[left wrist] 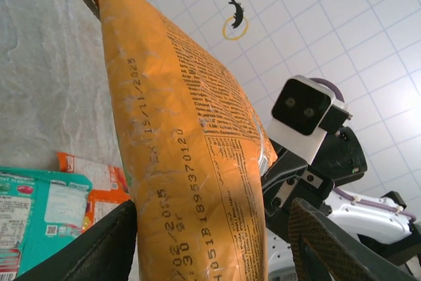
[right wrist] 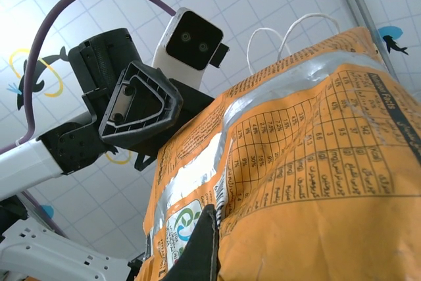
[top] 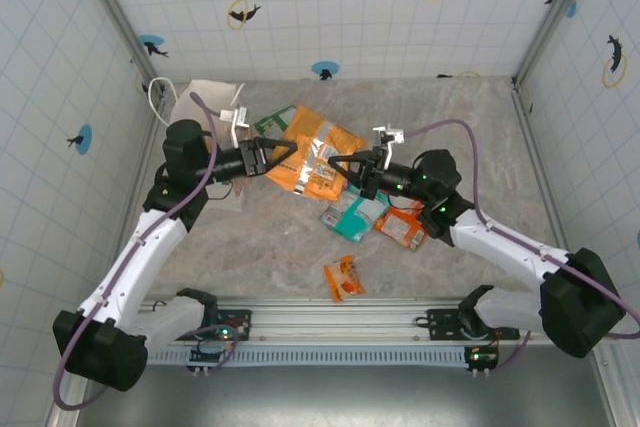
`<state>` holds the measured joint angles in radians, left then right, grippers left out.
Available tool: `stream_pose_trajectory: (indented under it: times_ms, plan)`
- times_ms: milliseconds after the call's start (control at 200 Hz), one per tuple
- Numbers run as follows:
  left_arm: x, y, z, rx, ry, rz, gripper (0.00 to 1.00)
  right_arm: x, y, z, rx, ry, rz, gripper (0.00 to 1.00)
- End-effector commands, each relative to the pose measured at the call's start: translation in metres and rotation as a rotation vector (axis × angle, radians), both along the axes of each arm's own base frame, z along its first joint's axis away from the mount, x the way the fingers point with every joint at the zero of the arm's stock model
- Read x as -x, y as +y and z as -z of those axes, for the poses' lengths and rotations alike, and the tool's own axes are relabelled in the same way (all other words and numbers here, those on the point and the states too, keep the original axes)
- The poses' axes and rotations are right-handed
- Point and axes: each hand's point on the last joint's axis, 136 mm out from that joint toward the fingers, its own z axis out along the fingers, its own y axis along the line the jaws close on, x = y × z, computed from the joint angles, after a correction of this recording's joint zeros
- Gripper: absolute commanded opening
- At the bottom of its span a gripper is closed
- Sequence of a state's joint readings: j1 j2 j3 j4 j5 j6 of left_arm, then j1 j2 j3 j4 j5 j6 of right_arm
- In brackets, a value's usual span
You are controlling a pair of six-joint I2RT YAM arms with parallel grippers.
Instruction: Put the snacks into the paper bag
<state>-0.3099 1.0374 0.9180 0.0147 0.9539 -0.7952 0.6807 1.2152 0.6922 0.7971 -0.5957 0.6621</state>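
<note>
A large orange snack packet (top: 315,157) hangs above the table between both grippers. My right gripper (top: 337,162) is shut on its right edge, and its dark finger (right wrist: 209,241) pinches the packet (right wrist: 316,182) by the silver seam. My left gripper (top: 286,157) is open around the packet's left end. There, one finger (left wrist: 112,241) rests against the packet (left wrist: 191,162) and the other finger (left wrist: 322,241) stands apart from it. The white paper bag (top: 212,97) lies at the back left behind the left arm, with its cord handles (right wrist: 283,34) above the packet's edge.
More snacks lie on the table: a teal packet (top: 352,217), an orange-red one (top: 402,228), a small orange one (top: 343,278) near the front, and a green-white one (top: 272,124) beside the bag. Tiled walls enclose the table on three sides.
</note>
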Motion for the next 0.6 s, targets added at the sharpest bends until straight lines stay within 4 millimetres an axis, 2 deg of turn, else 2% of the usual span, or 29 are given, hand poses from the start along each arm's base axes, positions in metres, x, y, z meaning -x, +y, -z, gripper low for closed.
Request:
stream_pose_trajectory:
  times_ms: [0,130,245,310,360,375,420,515,595]
  plan:
    - [0.003,-0.005,-0.005,0.019,-0.02,0.037,0.6,0.005,0.004,-0.035,-0.067,-0.104,-0.029,0.02]
    - [0.0,-0.005,-0.006,0.017,-0.032,0.026,0.51,0.007,0.01,-0.033,-0.057,-0.106,-0.055,0.02]
    - [-0.004,-0.003,-0.006,0.0,-0.045,0.0,0.3,0.007,0.014,-0.026,-0.035,-0.098,-0.061,0.04]
    - [-0.007,-0.001,-0.011,-0.019,-0.071,-0.018,0.19,0.006,0.013,-0.02,-0.018,-0.086,-0.044,0.11]
    - [-0.009,0.001,-0.006,-0.046,-0.079,-0.036,0.14,0.003,0.009,-0.014,-0.007,-0.072,-0.013,0.22]
    - [-0.01,0.001,-0.017,-0.049,-0.113,-0.043,0.13,0.002,0.008,-0.012,-0.005,-0.067,-0.002,0.25]
    - [-0.014,0.005,-0.022,-0.09,-0.148,-0.075,0.1,-0.002,0.004,-0.006,0.006,-0.045,0.036,0.34]
    - [-0.024,0.016,-0.028,-0.21,-0.231,-0.15,0.06,-0.01,-0.007,0.009,0.032,0.001,0.111,0.45]
    - [-0.035,0.028,-0.036,-0.333,-0.304,-0.216,0.04,-0.013,-0.013,0.021,0.053,0.032,0.148,0.47]
